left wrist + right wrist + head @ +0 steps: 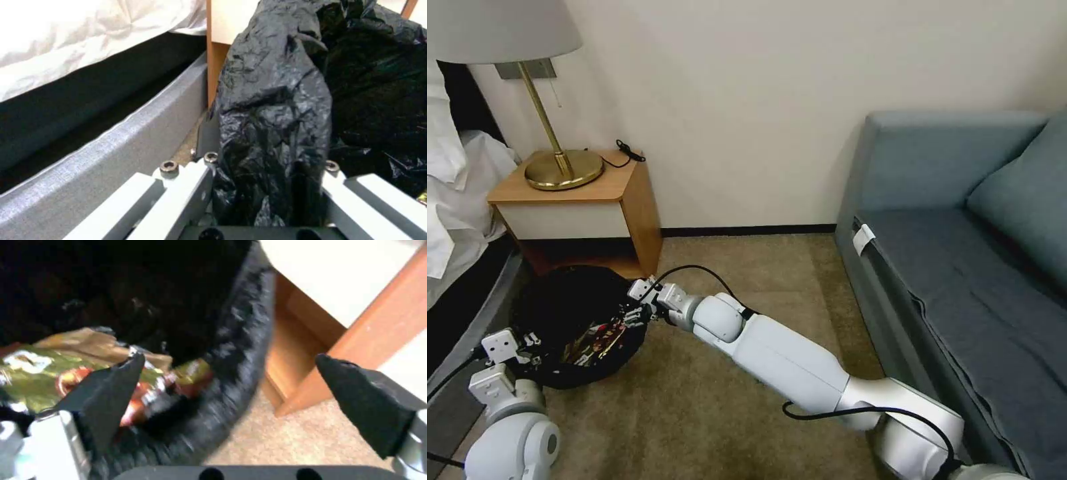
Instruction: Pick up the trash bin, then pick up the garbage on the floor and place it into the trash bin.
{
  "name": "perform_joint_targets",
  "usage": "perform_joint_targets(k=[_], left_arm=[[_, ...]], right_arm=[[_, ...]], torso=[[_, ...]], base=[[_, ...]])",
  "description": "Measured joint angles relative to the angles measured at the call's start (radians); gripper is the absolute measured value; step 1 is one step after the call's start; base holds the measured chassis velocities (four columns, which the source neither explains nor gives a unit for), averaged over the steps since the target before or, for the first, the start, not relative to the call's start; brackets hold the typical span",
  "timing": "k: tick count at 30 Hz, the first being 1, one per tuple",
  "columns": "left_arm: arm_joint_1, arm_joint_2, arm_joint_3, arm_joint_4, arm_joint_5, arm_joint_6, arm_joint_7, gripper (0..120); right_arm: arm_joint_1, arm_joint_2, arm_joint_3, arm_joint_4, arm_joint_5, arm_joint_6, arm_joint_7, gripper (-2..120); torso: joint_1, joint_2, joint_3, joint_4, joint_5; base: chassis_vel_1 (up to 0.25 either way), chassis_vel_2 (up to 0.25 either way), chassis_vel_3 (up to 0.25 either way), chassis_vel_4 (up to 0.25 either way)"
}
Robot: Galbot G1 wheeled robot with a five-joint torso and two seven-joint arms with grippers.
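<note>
The trash bin (570, 327) is held above the carpet near the nightstand (587, 200); left claw (267, 186) pinches its black liner; right claw (635, 315) hangs wide over the wrappers (66, 373) inside; best to lift it straight out, clear of the rim.

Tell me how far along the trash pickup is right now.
Mostly done, it seems. The left end effector is shut on the black-lined bin at its rim. Wrappers already lie inside. The right end effector is open at the bin's far rim, holding nothing, as if it just let one go. No litter shows on the carpet in the head view, so little or nothing looks left.
</note>
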Motion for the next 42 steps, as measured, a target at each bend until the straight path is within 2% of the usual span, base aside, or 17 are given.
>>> perform_joint_targets(k=[3, 6, 7, 10, 14, 21, 42], left_arm=[[-0.006, 0.008, -0.012, 0.011, -0.007, -0.004, 0.001, 4], [-0.016, 0.040, -0.043, 0.047, -0.027, -0.013, 0.000, 4], [-0.016, 0.040, -0.043, 0.047, -0.027, -0.013, 0.000, 4], [-0.022, 0.059, -0.060, 0.080, -0.035, -0.023, -0.001, 4], [-0.027, 0.058, -0.062, 0.097, -0.033, -0.031, -0.003, 4], [-0.032, 0.051, -0.048, 0.107, -0.015, -0.034, -0.007, 4], [-0.005, 0.053, -0.052, 0.101, -0.012, -0.049, -0.009, 4]], right_arm=[[0.002, -0.027, 0.005, 0.010, 0.006, -0.008, 0.001, 99], [0.001, -0.115, 0.006, 0.035, 0.029, -0.039, -0.002, 100], [0.001, -0.115, 0.006, 0.035, 0.029, -0.039, -0.002, 100], [-0.029, -0.183, 0.009, 0.036, 0.050, -0.066, -0.003, 100], [-0.073, -0.214, 0.022, -0.012, 0.030, -0.072, 0.005, 100], [-0.157, -0.210, 0.096, -0.108, -0.014, -0.080, 0.016, 100], [-0.278, -0.188, 0.211, -0.171, -0.089, -0.085, 0.031, 100]], torso=[[0.000, 0.000, 0.000, 0.0002, 0.0001], [0.000, 0.000, 0.000, 0.0000, 0.0002], [0.000, 0.000, 0.000, 0.0000, 0.0002], [0.000, 0.000, 0.000, -0.0001, 0.0002], [0.000, 0.000, 0.000, -0.0001, 0.0002], [0.000, 0.000, 0.000, -0.0001, 0.0001], [0.000, 0.000, 0.000, 0.0000, 0.0000]], base=[[0.000, 0.000, 0.000, 0.000], [0.000, 0.000, 0.000, 0.000], [0.000, 0.000, 0.000, 0.000], [0.000, 0.000, 0.000, 0.000], [0.000, 0.000, 0.000, 0.000], [0.000, 0.000, 0.000, 0.000], [0.000, 0.000, 0.000, 0.000]])
